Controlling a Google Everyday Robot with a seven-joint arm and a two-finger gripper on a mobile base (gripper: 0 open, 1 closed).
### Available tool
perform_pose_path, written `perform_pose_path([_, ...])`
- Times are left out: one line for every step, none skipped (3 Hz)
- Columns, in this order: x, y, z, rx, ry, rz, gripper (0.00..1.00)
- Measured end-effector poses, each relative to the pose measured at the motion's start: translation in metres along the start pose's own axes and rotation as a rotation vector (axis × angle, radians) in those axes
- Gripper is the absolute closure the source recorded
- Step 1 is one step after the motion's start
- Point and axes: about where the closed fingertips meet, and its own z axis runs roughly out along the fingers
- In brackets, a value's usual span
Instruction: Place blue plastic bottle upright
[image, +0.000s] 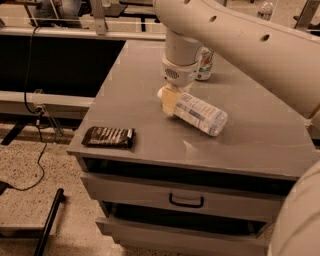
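The blue plastic bottle (201, 114) lies on its side on the grey cabinet top (135, 90), near the middle. Its white-and-blue label faces up and its base points to the front right. My gripper (169, 102) hangs from the white arm and is down at the bottle's left end, touching or right against it. It hides the cap end. The bottle rests on the surface.
A short green-and-white can (204, 64) stands behind the arm. A black snack packet (109, 137) lies near the front left corner. A small clear bottle (265, 9) stands far back right. Drawers with a black handle (186, 202) are below. A cable runs on the floor to the left.
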Motion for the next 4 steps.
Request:
perform_pose_path([-0.009,0.006,-0.015,-0.038,-0.021,-0.113,0.86])
perform_pose_path([-0.013,0.002,-0.046,-0.06,-0.126,-0.229,1.0])
perform_pose_path([-0.01,-0.003,-0.073,-0.075,-0.264,-0.29,1.0])
perform_pose_path([-0.013,-0.001,-0.067,-0.091,-0.286,-0.307,1.0])
